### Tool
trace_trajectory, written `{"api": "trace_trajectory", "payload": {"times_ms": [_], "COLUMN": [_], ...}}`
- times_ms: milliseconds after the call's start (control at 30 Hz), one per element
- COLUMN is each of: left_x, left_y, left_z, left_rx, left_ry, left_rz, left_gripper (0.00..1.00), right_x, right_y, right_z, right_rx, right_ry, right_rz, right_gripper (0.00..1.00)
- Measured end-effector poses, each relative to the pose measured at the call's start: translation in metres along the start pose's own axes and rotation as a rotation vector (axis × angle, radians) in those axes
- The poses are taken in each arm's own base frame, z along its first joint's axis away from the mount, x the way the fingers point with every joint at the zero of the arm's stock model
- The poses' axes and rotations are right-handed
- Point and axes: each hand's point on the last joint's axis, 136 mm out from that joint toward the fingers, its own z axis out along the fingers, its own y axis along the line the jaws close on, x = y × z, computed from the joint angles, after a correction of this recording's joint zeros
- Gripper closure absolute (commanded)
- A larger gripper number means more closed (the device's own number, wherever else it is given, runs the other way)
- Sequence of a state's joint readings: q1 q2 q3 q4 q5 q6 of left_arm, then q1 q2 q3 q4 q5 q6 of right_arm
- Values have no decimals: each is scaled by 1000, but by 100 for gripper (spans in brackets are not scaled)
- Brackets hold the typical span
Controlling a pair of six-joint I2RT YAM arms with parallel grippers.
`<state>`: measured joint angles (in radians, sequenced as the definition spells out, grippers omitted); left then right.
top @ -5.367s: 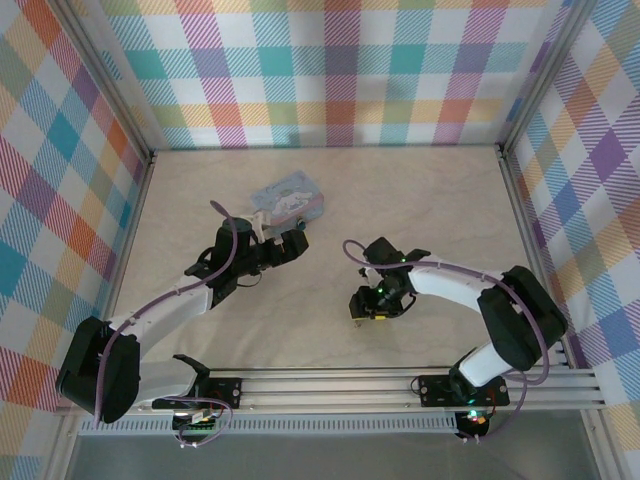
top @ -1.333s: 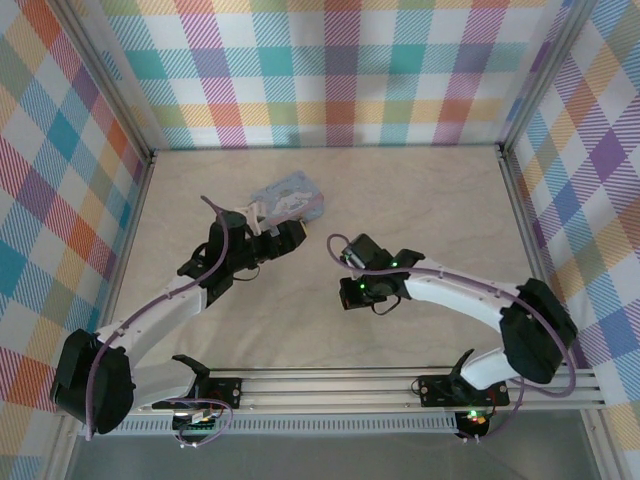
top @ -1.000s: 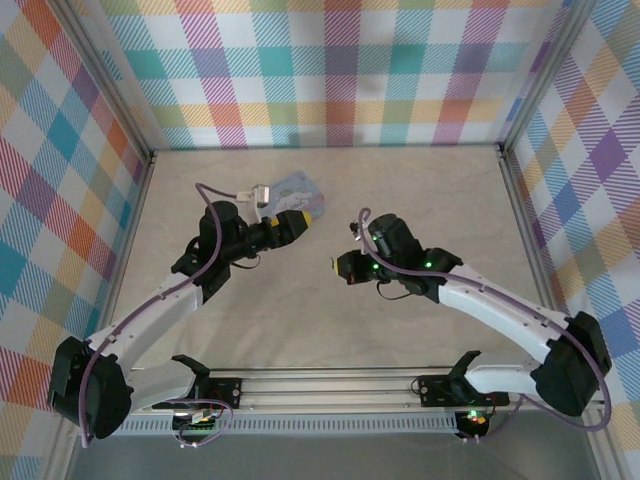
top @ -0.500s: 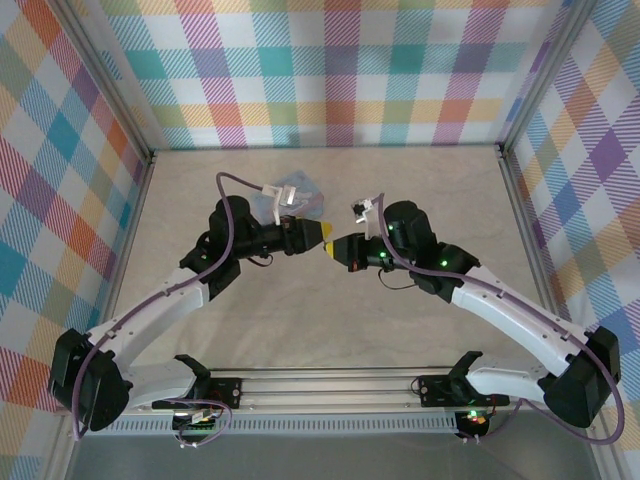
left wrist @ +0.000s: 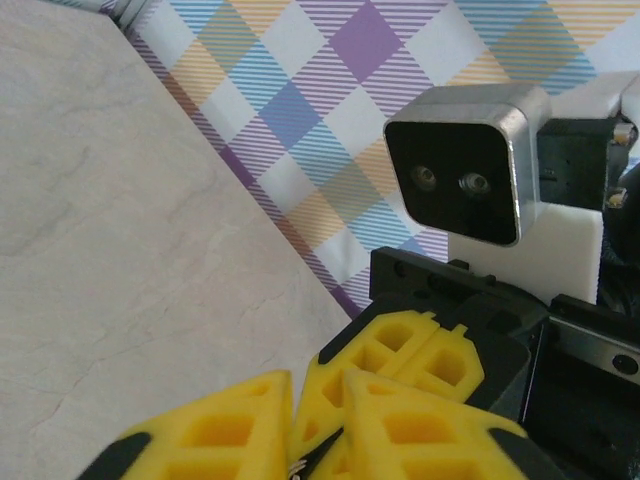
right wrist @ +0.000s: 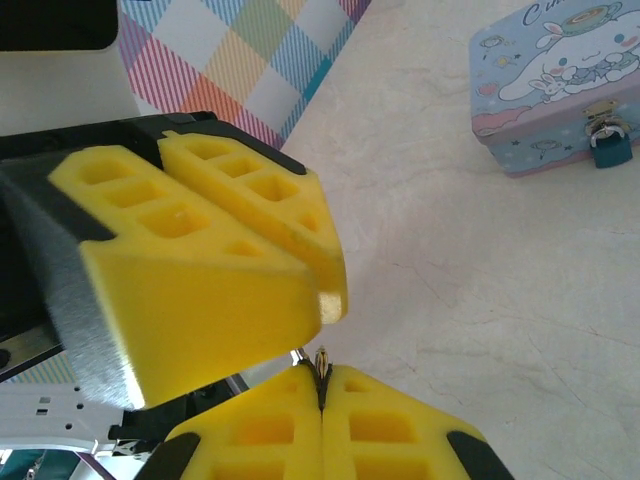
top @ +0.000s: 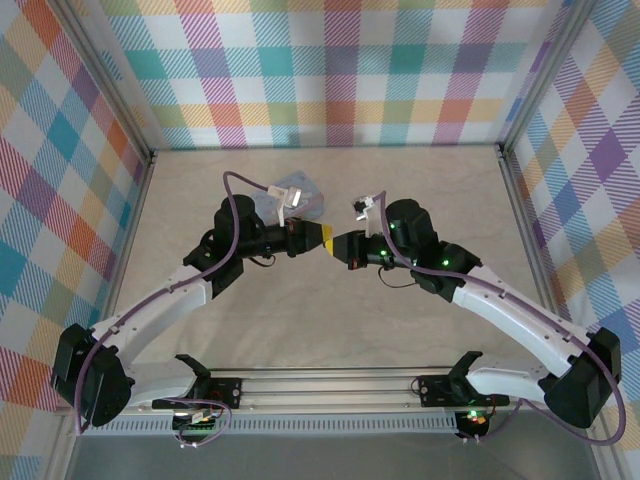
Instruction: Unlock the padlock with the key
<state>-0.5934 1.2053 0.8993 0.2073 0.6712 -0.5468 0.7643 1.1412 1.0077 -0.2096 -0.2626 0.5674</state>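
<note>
Above the pale marbled desk (top: 420, 190), mid-area: left gripper (top: 318, 238) and right gripper (top: 338, 245), both with yellow foam pads, meeting tip to tip.
Right gripper: closed, clamping a tiny thin dark key (right wrist: 322, 360), whose tip pokes up between the pads.
Left gripper: pads slightly apart, at the tip of the key; contact with it cannot be told.
Just behind the left gripper, on the desk: pale blue rectangular tin (right wrist: 545, 90) with a cartoon picture. A small blue-bodied padlock (right wrist: 610, 148) with a silvery shackle hangs at the tin's front clasp.
</note>
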Motion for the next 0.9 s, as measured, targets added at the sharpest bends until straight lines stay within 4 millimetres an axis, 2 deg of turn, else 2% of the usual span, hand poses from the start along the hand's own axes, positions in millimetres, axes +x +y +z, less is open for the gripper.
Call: {"api": "trace_trajectory", "payload": {"times_ms": [100, 200, 367, 633, 733, 900], "left_x": [0, -1, -1, -5, -8, -11], "left_y": [0, -1, -1, -4, -7, -9], "left_z": [0, 0, 0, 0, -1, -1], "left_rx": [0, 1, 0, -2, 3, 5], "left_ry": [1, -2, -3, -2, -8, -15], "left_rz": [4, 12, 15, 15, 22, 29], "left_gripper": [99, 100, 100, 100, 100, 100], "right_x": [-2, -3, -3, -9, -13, -14], "right_y": [1, 1, 1, -7, -2, 16], "right_z": [-3, -4, -4, -29, -34, -30], "right_rx": [0, 3, 2, -11, -58, -170], "right_ry": [-10, -16, -17, -71, -91, -70], "right_rz": [0, 3, 11, 33, 30, 21], "right_gripper": [100, 100, 83, 68, 65, 62]}}
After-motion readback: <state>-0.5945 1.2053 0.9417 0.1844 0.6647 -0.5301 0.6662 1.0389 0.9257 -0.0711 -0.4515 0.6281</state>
